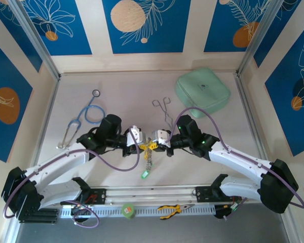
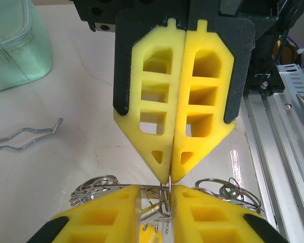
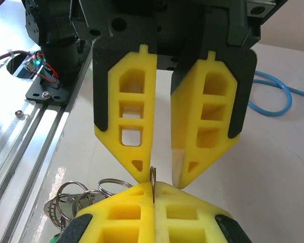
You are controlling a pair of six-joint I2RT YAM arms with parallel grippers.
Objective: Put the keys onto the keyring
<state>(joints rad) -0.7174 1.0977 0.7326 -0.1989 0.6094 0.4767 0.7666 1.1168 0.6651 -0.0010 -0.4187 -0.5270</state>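
We see the right end effector, jaws pinched on the keyring rim, facing the left end effector, its yellow fingers apart above the pale bench.

keyring: middle of the table, between the left gripper and the right gripper
keys: just in front of the keyring
stethoscope: back left
forceps: behind the keyring
bag: back right
pliers: on the front rail, right of middle

Pale table: stethoscope, forceps, mint pouch.
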